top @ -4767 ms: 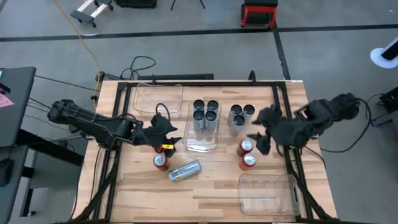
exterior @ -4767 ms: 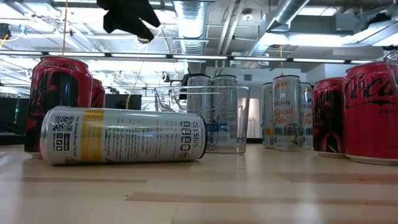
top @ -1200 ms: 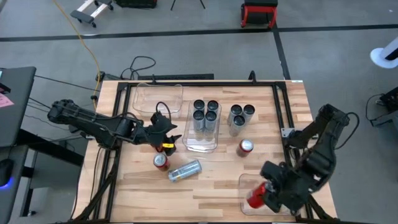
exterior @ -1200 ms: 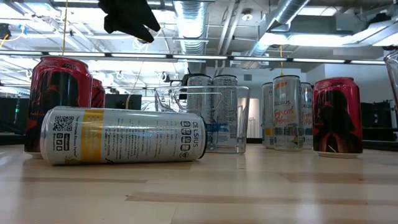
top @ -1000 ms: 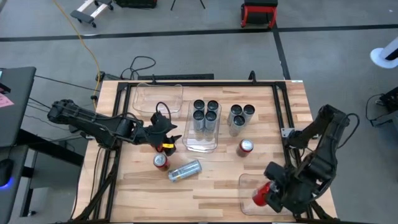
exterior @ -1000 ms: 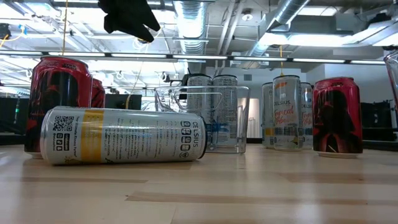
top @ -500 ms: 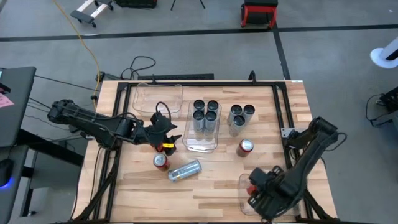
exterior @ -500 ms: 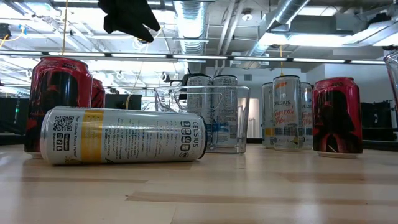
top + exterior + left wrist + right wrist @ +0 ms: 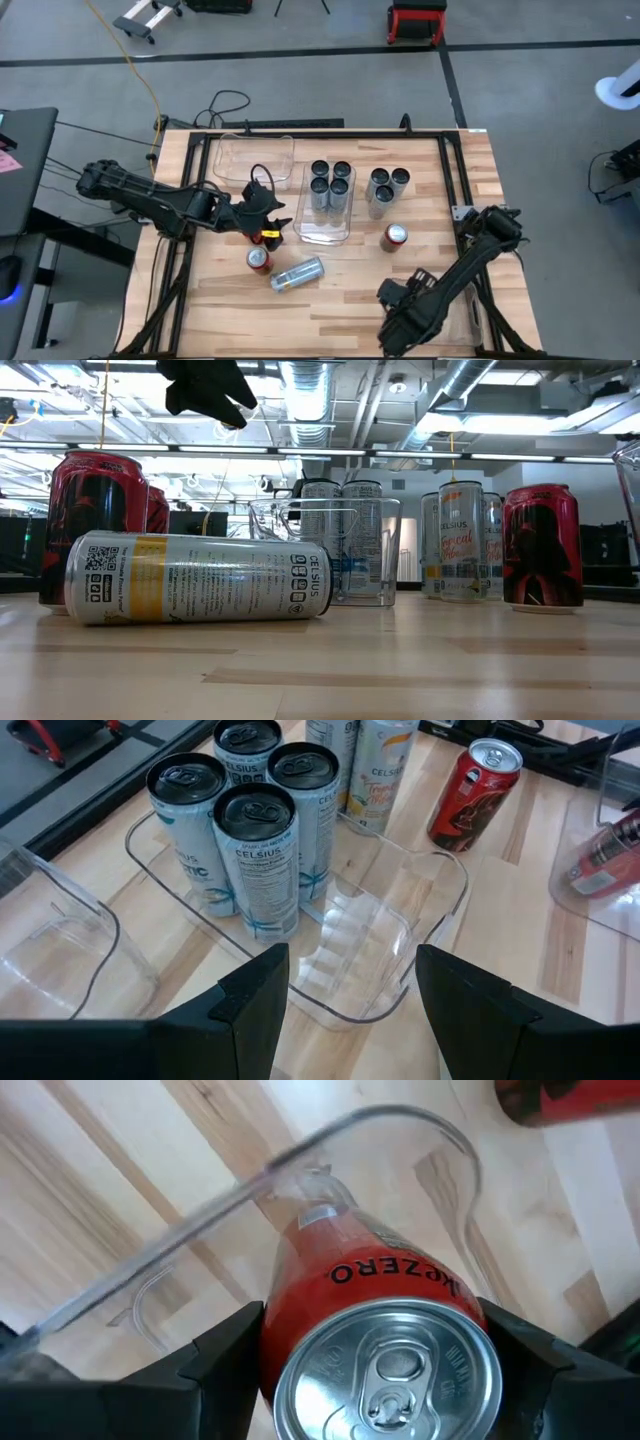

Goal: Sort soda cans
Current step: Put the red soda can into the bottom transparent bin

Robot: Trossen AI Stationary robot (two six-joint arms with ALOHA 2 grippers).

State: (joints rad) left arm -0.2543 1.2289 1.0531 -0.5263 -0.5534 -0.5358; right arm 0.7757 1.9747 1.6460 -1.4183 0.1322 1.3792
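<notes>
From above, the right hand (image 9: 408,310) reaches over the bin (image 9: 462,305) at the table's near right. Its wrist view shows a red can (image 9: 375,1325) between its fingers. The left hand (image 9: 350,990) hovers open by the middle bin (image 9: 370,935).

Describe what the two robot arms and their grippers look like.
Both arms are dark, nearly black, built of jointed segments with thin black cables looped along them. The left arm ends in the left gripper, which has a small yellow-orange marking near its tip. Its fingers are broad, flat, matte-black angular plates. The right gripper has matching dark fingers.
</notes>
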